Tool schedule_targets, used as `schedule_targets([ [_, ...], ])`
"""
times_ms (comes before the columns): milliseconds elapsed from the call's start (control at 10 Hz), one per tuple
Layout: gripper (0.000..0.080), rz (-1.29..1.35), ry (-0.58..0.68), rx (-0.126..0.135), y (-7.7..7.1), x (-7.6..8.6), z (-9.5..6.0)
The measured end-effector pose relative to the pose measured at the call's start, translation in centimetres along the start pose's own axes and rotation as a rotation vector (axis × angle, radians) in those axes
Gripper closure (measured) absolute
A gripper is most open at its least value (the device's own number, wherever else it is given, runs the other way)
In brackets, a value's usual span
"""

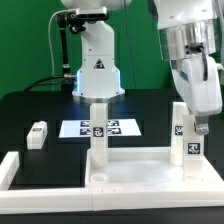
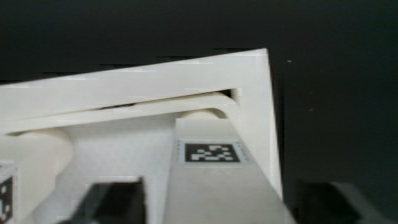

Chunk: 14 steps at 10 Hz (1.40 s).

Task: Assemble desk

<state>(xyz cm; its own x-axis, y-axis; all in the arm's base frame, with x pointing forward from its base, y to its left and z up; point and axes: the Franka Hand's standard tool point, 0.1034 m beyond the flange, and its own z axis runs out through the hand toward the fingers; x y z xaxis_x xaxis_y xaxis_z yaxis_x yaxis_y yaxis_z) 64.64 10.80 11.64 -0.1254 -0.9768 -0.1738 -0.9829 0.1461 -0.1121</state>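
Observation:
The white desk panel (image 1: 140,180) lies at the front of the table, rim up. One square leg post (image 1: 98,140) stands upright at its far corner toward the exterior view's left. A second leg post (image 1: 185,148) stands at the far corner toward the exterior view's right. My gripper (image 1: 189,122) comes down from above and is opening around the upper part of a third post, at the near corner on the same side. In the wrist view the tagged post (image 2: 214,150) runs between my dark fingers (image 2: 118,203), with the gripper (image 2: 222,208) partly open around it and the panel corner (image 2: 107,100) below.
A fourth short leg post (image 1: 37,133) lies on the black table toward the exterior view's left. The marker board (image 1: 120,128) lies behind the panel. White border bars (image 1: 12,170) run along the left and front. The robot base (image 1: 96,65) stands at the back.

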Motion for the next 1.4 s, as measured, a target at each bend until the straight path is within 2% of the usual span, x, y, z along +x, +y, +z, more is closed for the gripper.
schedule_targets([
  [100, 0.0262, -0.193, 0.003, -0.015, 0.3, -0.5, 0.1],
  [200, 0.0262, -0.389, -0.003, -0.015, 0.3, -0.7, 0.2],
  [300, 0.0175, -0.463, 0.003, -0.006, 0.4, -0.5, 0.2],
  [400, 0.0155, -0.479, 0.004, -0.006, 0.4, -0.4, 0.3],
  [700, 0.0150, -0.757, 0.018, -0.014, 0.3, -0.1, 0.3],
  [800, 0.0150, -1.019, 0.037, -0.058, 0.6, 0.6, 0.3],
  [1000, 0.0150, -1.271, 0.038, -0.062, 0.6, 1.4, 0.3],
  [1100, 0.0150, -1.239, 0.039, -0.062, 0.6, 1.4, 0.4],
  [1200, 0.0247, -1.221, 0.039, -0.062, 0.7, 1.4, 0.4],
  [1300, 0.0389, -1.221, 0.039, -0.062, 0.7, 1.4, 0.4],
  [1400, 0.0389, -1.153, 0.040, -0.060, 0.7, 1.4, 0.4],
])
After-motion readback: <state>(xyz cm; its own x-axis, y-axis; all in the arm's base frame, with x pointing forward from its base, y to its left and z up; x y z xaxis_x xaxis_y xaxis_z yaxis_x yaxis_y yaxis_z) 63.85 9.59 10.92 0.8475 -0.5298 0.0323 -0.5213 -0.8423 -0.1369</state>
